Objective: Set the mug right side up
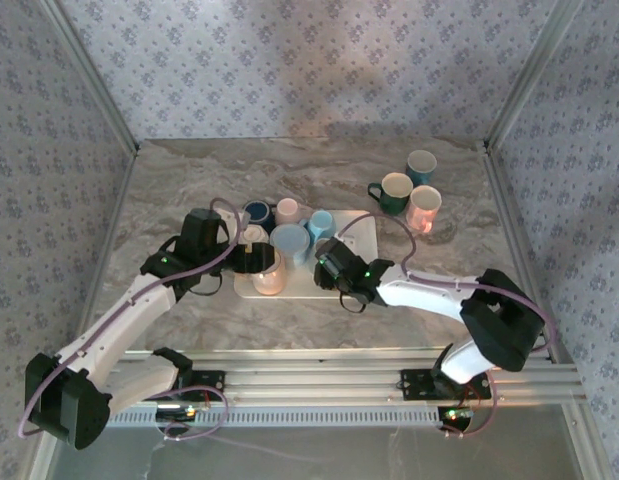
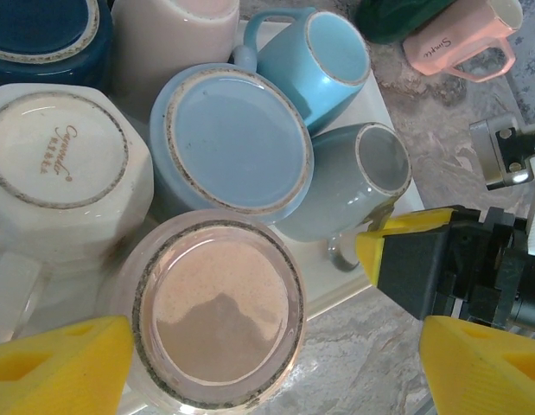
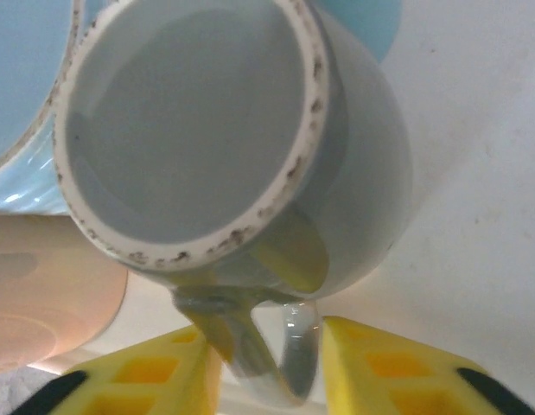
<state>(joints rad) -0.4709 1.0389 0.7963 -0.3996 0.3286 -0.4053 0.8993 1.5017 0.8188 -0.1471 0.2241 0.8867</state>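
Grey mug: the grey mug (image 2: 371,181) stands upside down on the white tray (image 1: 299,288), base up, at the right edge of the cluster of mugs.
Handle: its handle (image 3: 267,354) sticks out from the cluster towards the right tool.
Right tool: the right tool (image 3: 271,372) sits low beside the grey mug with one yellow finger on each side of the handle. The fingers are right up against it, and I cannot tell whether they press on it.
Nearest neighbour: a wide light blue mug (image 2: 232,138), also base up, sits against the grey mug's side.
Small blue mug: a small blue mug (image 2: 310,56) stands just beyond the grey one, base up.
Pink mug: a pink mug (image 2: 219,311) stands base up at the near edge of the tray, beside the light blue one.
Left tool: the left tool (image 2: 267,372) hangs over the pink mug with its fingers wide apart and grips nothing.
Other mugs on the tray: a white mug (image 2: 55,151) with script on its base, a dark blue mug (image 2: 42,35) and a cream mug (image 2: 176,35).
Off the tray: a green mug (image 1: 396,192), a teal mug (image 1: 421,165) and a pale pink mug (image 1: 425,207) stand mouth up on the marbled worktop (image 1: 189,180), at its far right.
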